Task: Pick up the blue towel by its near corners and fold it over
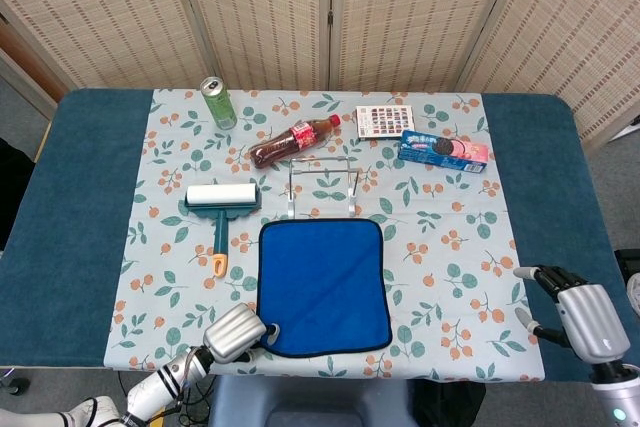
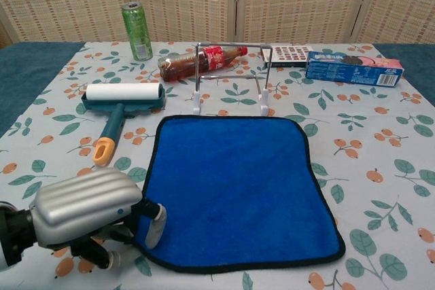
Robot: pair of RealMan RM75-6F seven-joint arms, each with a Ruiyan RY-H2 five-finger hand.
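Observation:
The blue towel point(image 1: 325, 282) point(image 2: 238, 181) lies flat on the floral cloth, black-edged, in the near middle of the table. My left hand point(image 1: 236, 333) point(image 2: 85, 208) is at its near left corner, with a finger on top of the fabric. That corner is drawn in under the hand and hidden. My right hand point(image 1: 580, 315) shows only in the head view, at the table's near right edge. Its fingers are apart and hold nothing, well right of the towel's near right corner.
A wire rack point(image 1: 322, 185) point(image 2: 230, 76) stands just behind the towel. A lint roller point(image 1: 222, 199) point(image 2: 122, 96) lies to the left. Further back are a cola bottle point(image 1: 295, 139) point(image 2: 200, 62), a green can point(image 1: 218, 102) point(image 2: 137, 30), a cookie box point(image 1: 444, 149) point(image 2: 353, 68) and a patterned box point(image 1: 383, 121) point(image 2: 287, 53).

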